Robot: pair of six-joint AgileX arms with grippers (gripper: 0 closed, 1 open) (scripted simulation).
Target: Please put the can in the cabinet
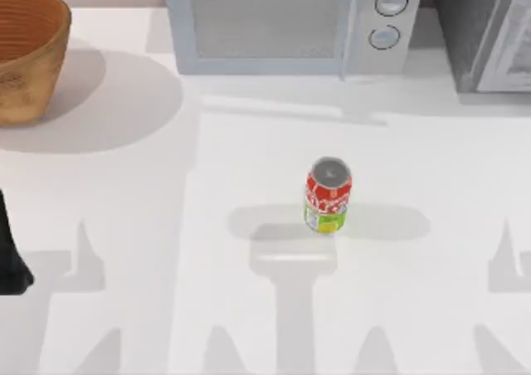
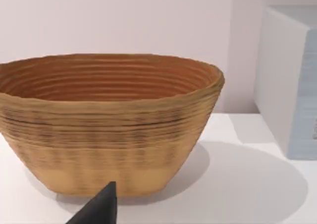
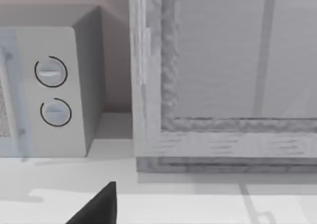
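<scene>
From the top view I see the can (image 1: pixel 328 195) standing upright near the middle of the white surface (image 1: pixel 124 226), well apart from both arms. A dark piece of my left arm (image 1: pixel 10 255) sits at the left edge, far from the can. A woven basket (image 1: pixel 25 51) stands at the far left corner, the white microwave (image 1: pixel 290 22) with two round knobs at the back centre, and the cabinet (image 1: pixel 481 31) at the far right corner, its pale framed door panel facing the surface.

The left wrist view looks at the basket (image 2: pixel 109 125) close up, with a side of the microwave (image 2: pixel 290 85) beyond it and a plain pale wall behind. One dark fingertip (image 2: pixel 101 209) shows low in the picture; I cannot tell how the left jaws stand.

The right wrist view faces the cabinet (image 3: pixel 223 85) door panel, the microwave (image 3: pixel 54 90) just beside it. One dark fingertip (image 3: pixel 101 206) shows; I cannot tell the state of the right jaws either.
</scene>
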